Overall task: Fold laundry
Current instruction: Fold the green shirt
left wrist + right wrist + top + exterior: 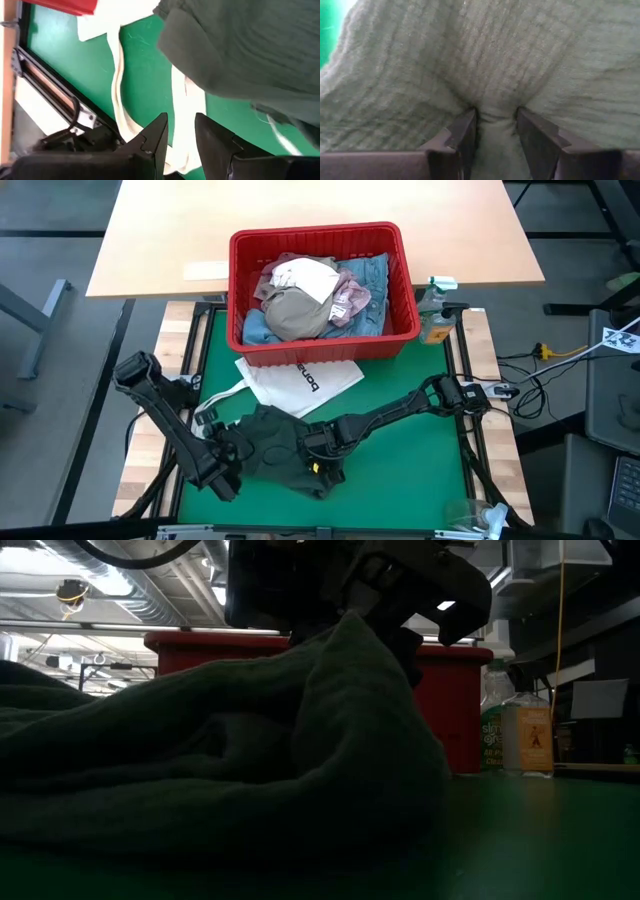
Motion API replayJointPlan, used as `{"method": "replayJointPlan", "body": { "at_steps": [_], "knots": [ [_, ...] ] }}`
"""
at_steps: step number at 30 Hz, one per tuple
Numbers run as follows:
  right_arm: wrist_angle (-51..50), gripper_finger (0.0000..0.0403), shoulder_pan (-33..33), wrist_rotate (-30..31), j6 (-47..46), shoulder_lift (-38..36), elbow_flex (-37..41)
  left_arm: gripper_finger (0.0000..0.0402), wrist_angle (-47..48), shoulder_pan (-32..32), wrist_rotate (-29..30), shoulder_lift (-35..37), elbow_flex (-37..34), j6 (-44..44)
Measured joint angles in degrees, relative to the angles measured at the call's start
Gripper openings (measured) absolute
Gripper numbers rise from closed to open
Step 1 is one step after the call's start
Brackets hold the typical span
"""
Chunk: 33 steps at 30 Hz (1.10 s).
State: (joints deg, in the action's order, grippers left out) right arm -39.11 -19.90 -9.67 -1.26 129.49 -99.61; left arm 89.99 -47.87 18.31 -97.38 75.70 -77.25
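The dark green top lies crumpled on the green mat, near the front and left of centre; in the low view the top fills the foreground. My right gripper reaches in from the right and is shut on it. My left gripper hovers open at the top's left edge, above the straps of a white tote bag, with nothing between its fingers. More laundry lies in the red basket: a beige piece, a pink one, denim. My right gripper pinches a bunched-up ridge of the dark green top between its two fingers. The fingers slant down onto it from above, coming from the table's right. The cloth puckers where it is gripped, and the rest of the top lies on the mat.
The white tote bag lies flat between the basket and the top, its straps trailing left. Bottles stand right of the basket. A clear plastic item sits at the near right corner. Bare mat lies to the right.
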Motion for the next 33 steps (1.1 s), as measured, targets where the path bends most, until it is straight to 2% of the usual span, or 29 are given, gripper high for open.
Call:
{"method": "replayJointPlan", "body": {
  "at_steps": [7, 11, 17, 23, 26, 30, 33],
  "knots": [
    [0.02, 0.0147, 0.0, 0.0, 0.0, 0.0, 0.0, 0.0093, -3.29, -1.41, -8.47, 0.04, 0.13, -6.11],
    [0.02, 0.0147, 0.0, 0.0, 0.0, 0.0, 0.02, 0.0093, -6.87, -1.86, -9.68, 0.04, 0.13, -8.58],
    [0.02, 0.0147, 0.0, 0.0, 0.0, 0.02, 0.02, 0.0095, -13.57, -1.75, -11.47, 0.04, 0.13, -3.33],
    [0.02, 0.0147, 0.0, 0.0, 0.0, 0.02, 0.02, 0.0131, -22.56, -1.75, -15.91, 0.04, 0.13, 2.5],
    [0.04, 0.0147, 0.0, 0.0, 0.0, 0.02, 0.02, 0.0154, -24.25, -1.75, -14.9, 0.04, 0.13, 4.22],
    [0.02, 0.0147, 0.0, 0.0, 0.0, 0.02, 0.02, 0.0176, -24.06, -1.75, -8.69, 0.04, 0.13, 4.06],
    [0.04, 0.0147, 0.0, 0.0, 0.0, 0.02, 0.02, 0.0182, -24.1, -1.75, -6.56, 0.04, 0.13, 3.83]
  ]
}}
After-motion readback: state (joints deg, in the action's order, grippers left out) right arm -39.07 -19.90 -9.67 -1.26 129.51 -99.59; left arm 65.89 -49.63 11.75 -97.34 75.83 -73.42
